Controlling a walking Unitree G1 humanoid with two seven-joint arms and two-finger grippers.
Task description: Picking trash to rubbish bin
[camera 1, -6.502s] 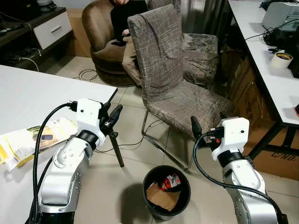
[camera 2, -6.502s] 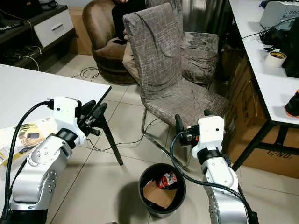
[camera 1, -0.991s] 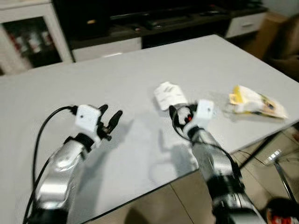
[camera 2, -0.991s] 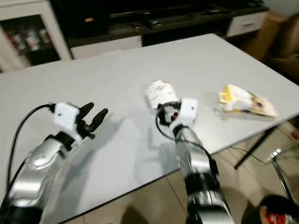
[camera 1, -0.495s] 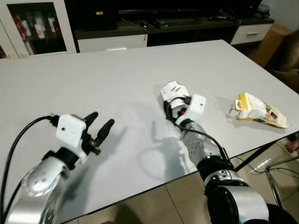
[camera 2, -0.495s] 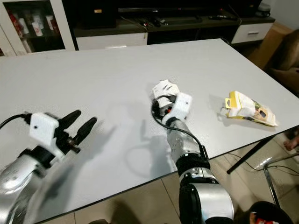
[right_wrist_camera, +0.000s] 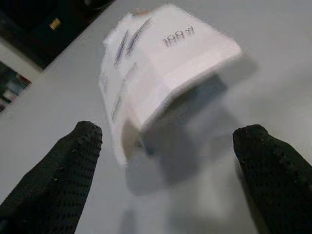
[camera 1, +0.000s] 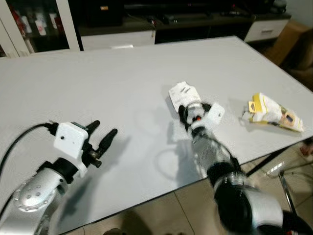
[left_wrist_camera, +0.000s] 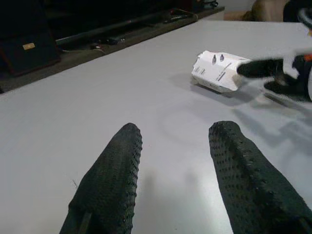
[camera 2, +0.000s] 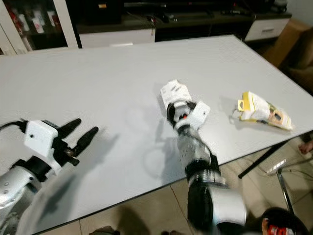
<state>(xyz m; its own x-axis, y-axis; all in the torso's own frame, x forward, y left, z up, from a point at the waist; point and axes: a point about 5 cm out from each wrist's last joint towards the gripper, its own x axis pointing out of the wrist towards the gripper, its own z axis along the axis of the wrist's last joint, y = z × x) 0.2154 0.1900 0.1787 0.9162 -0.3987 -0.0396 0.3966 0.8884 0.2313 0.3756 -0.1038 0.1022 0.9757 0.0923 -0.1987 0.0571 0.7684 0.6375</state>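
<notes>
My right gripper (right_wrist_camera: 165, 180), fingers spread wide, sits just before the crumpled white paper carton (camera 1: 183, 92) on the grey table (camera 1: 98, 78). My left gripper (camera 1: 103, 137) hovers spread, well apart from that carton.

You see the box (camera 1: 183, 93) on the table (camera 1: 122, 78) just ahead of the right claw (right_wrist_camera: 165, 146); the packet (camera 1: 274, 113) lies off to its right.

A home living room: white table (camera 1: 98, 83), dark media console (camera 1: 195, 19), glass-door cabinet (camera 1: 29, 24)
</notes>
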